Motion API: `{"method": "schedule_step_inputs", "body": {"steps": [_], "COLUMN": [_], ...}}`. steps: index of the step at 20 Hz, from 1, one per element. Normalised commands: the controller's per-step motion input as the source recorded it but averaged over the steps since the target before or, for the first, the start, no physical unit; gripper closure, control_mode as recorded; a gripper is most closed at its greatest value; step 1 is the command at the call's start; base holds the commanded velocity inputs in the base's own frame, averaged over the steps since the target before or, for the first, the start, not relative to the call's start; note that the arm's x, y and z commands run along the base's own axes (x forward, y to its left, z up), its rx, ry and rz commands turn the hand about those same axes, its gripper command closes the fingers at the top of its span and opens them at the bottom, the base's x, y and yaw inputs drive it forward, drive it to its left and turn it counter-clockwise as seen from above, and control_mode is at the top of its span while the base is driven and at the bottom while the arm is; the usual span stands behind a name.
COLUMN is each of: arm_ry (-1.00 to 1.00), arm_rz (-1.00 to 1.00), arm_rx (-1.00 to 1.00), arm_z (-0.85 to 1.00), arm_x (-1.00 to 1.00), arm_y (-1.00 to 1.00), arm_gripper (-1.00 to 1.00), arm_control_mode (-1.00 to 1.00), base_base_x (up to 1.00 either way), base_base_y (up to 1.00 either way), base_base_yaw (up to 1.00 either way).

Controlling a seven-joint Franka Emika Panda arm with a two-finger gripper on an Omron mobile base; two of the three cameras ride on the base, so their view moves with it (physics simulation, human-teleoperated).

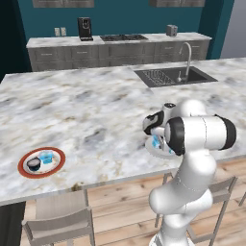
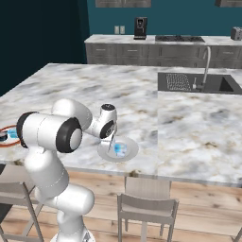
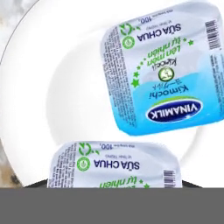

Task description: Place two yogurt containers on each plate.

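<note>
Hand view shows jaws pinching one yogurt cup (image 3: pixel 116 165) over the white plate (image 3: pixel 30 87); base views add the orange-rimmed plate (image 1: pixel 24 169).

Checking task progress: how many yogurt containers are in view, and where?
4: a black one and a blue one on the orange-rimmed plate; two blue ones on the white plate.

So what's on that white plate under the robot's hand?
Two pale blue yogurt cups lie on the plain white plate, apart. The nearer cup is cut off at the picture's edge, so a grip can't be judged.
</note>
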Motion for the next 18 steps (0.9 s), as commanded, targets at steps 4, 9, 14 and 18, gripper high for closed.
{"method": "schedule_step_inputs", "body": {"steps": [4,9,14,18], "arm_ry": [0.03,0.12,0.07,0.06], "arm_rz": [-0.08,-0.08,-0.06,-0.04], "arm_rx": [0.02,0.0,0.0,0.0], "arm_z": [-0.08,-0.06,-0.19,-0.17], "arm_x": [0.21,0.16,0.14,0.06], "arm_y": [0.01,0.0,0.0,0.0], "arm_gripper": [1.0,1.0,1.0,1.0], "arm_control_mode": [-1.0,-1.0,-1.0,-1.0], "base_base_x": [0.0,0.0,0.0,0.0], "base_base_y": [0.0,0.0,0.0,0.0], "base_base_yaw": [0.0,0.0,0.0,0.0]}}
